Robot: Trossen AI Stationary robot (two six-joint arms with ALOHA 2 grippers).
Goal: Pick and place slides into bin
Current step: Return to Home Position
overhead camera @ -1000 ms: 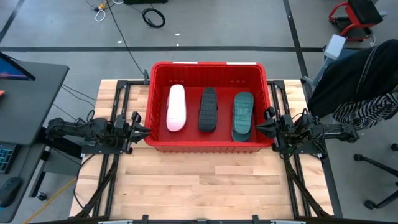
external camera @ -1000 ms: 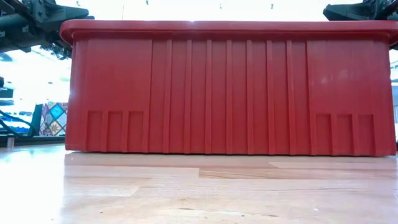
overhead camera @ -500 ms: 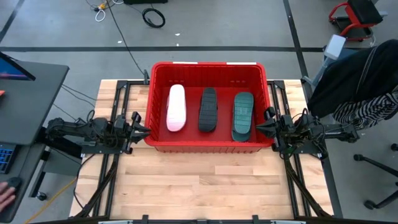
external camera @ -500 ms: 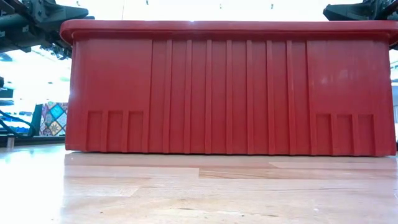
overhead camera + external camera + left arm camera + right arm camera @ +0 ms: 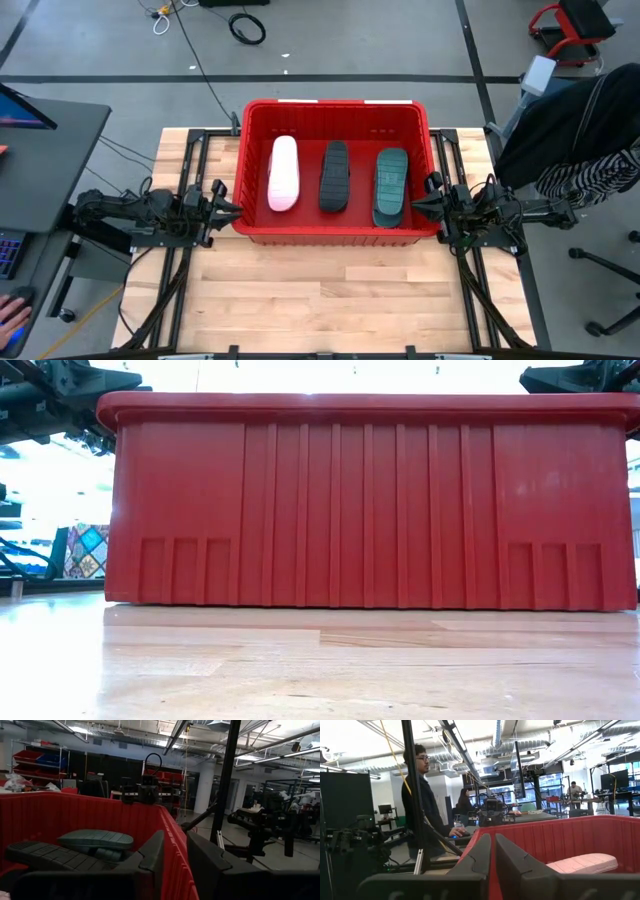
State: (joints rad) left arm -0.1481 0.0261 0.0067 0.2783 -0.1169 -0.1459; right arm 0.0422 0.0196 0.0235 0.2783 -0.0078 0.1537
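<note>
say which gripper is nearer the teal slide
Right. The right gripper sits outside the bin wall beside the teal slide; the left gripper is at the opposite wall, beyond the pink slide and black slide.

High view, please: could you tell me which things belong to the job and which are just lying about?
Job: red bin, holding pink slide, black slide, teal slide; left gripper and right gripper beside its ends.
Lying about: cable coil, red stool, dark jacket.

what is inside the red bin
Seen from above, the bin holds three slides side by side: a pale pink slide on the left, a black slide in the middle, a teal green slide on the right. Anything beneath them is covered.
</note>
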